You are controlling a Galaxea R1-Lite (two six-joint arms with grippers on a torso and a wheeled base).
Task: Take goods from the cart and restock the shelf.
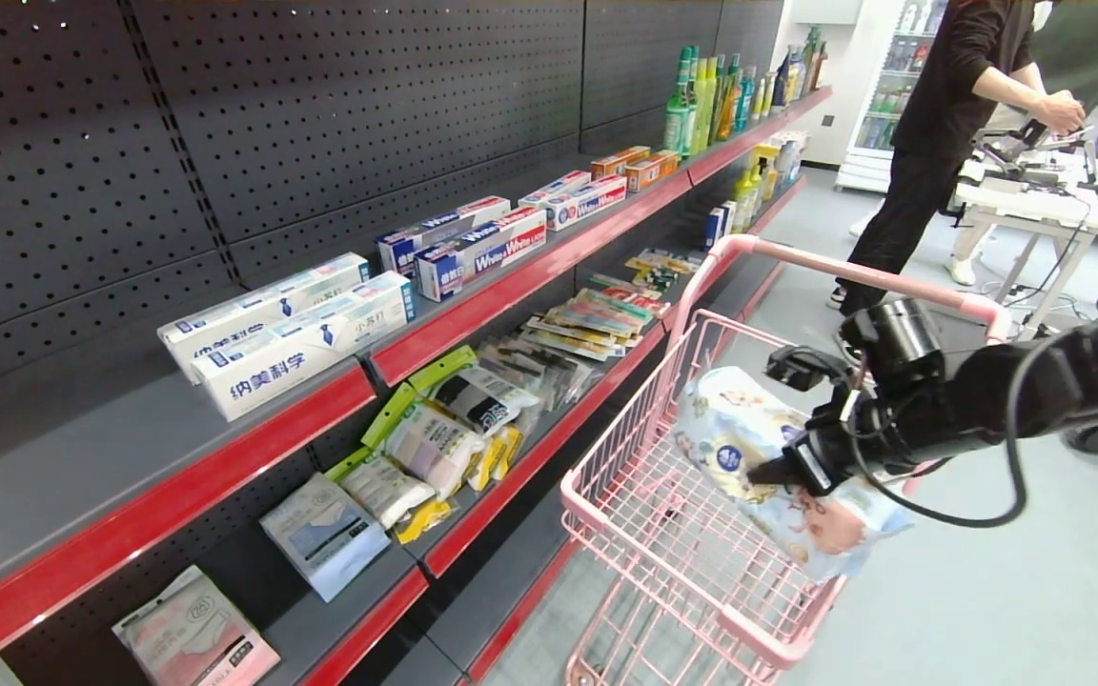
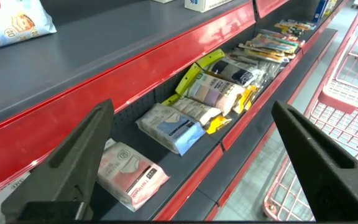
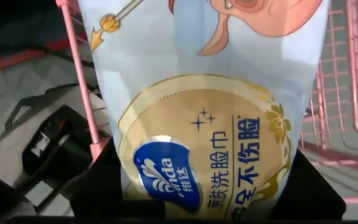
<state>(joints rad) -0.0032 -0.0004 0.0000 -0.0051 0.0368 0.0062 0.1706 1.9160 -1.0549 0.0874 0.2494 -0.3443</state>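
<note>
At 4 o'clock in the head view, clamped between the jaws of the right gripper [image 1: 782, 472]: a pale-blue soft plastic pack with cartoon print [image 1: 730, 419], tilted, over the right-hand side of a pink wire shopping cart [image 1: 597, 505]. Impossible to tell whether the pack's low end touches the cart's rim. Seen close in the right wrist view, with dark fingers [image 3: 104, 183] pressed against both its sides.

From 8 o'clock round to 1 o'clock: a dark-grey metal shelf with red front edges [image 1: 82, 457]. On its upper tier at 10 o'clock, long white cardboard toothpaste boxes [image 1: 292, 329] lying side by side, with bare board at 8 o'clock. On the tier below, at 7 o'clock, flat plastic-wrapped packets [image 1: 325, 534] leaning in a row.

In the left wrist view, left gripper [image 2: 191, 168] just in front of that lower tier, jaws spread wide, gripping nothing. On the upper tier there, a white cartoon-printed soft pack [image 2: 14, 22].
</note>
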